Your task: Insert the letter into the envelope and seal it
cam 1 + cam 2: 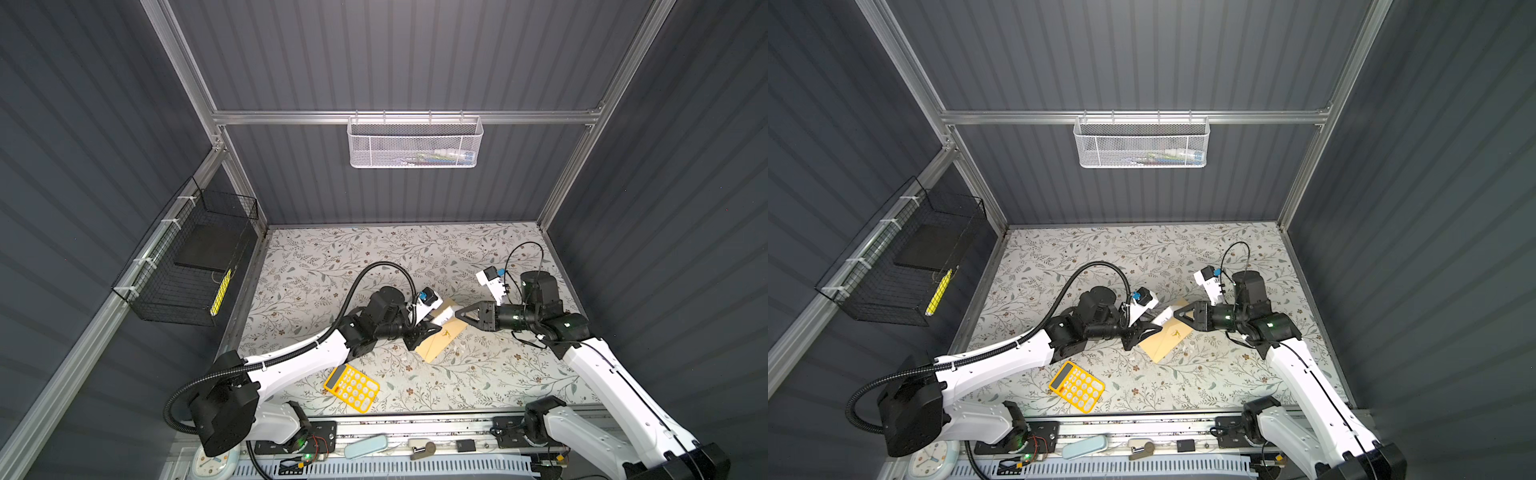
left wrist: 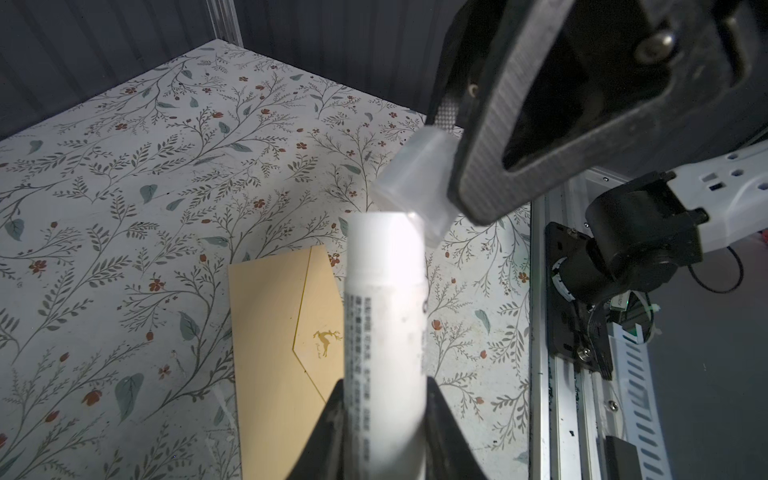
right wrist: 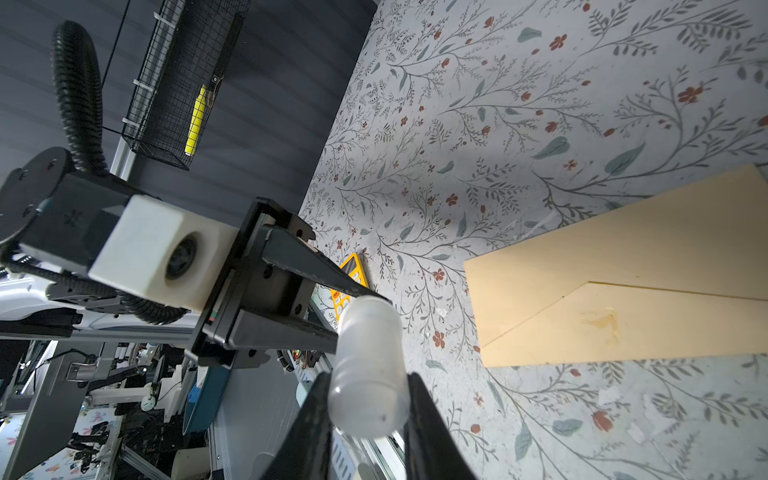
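Observation:
The tan envelope [image 1: 441,341] [image 1: 1166,340] [image 2: 270,332] [image 3: 623,291] lies flat on the floral table, its flap down with a gold mark on it. The letter is out of view. Above the envelope's far end, my left gripper [image 1: 430,328] [image 1: 1152,328] [image 2: 384,386] is shut on a white glue-stick tube [image 2: 384,291]. My right gripper [image 1: 460,313] [image 1: 1179,312] [image 3: 368,382] faces it, shut on the translucent cap [image 2: 415,183] [image 3: 368,365]. The cap sits tilted at the tube's tip.
A yellow calculator [image 1: 352,388] [image 1: 1077,386] lies near the front, left of the envelope. A black wire basket [image 1: 195,257] hangs on the left wall and a white mesh basket [image 1: 415,143] on the back rail. Small white scraps [image 1: 459,347] dot the table by the envelope.

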